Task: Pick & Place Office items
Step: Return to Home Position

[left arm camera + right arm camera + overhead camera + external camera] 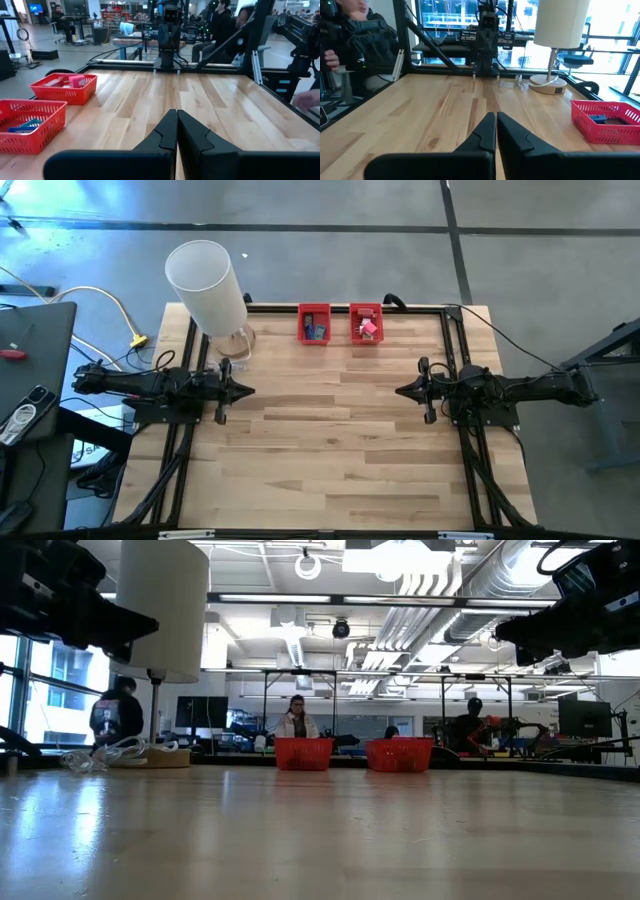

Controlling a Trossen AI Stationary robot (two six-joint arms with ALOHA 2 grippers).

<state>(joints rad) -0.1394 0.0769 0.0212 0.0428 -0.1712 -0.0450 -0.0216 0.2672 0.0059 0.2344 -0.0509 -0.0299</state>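
High view looks down on a wooden desk [330, 460] with one dark arm at each side. The left end effector [250, 391] points in from the left edge. The right end effector [400, 391] points in from the right edge. They face each other, well apart, with bare wood between them. Neither one holds anything. In each wrist view that arm's own two fingers [167, 132] are pressed together, tip to tip, with nothing caught between them.

The office items [317, 330] are in the two bins at the far edge of the desk. The left red bin [301, 323] holds blue and teal pieces. The right red bin [353, 323], just beside it, holds pink ones. I see no small pieces lying loose on the wood. It looks like each piece went into the bin it belongs in.

A tall white lamp [207, 280] stands at the back corner, near the left arm.

I think the arms are tucked at the sides because this is their rest spot. With the fingers shut and the middle of the desk free, nothing can get bumped. The sorting looks done, and only settling into rest seems to be left.
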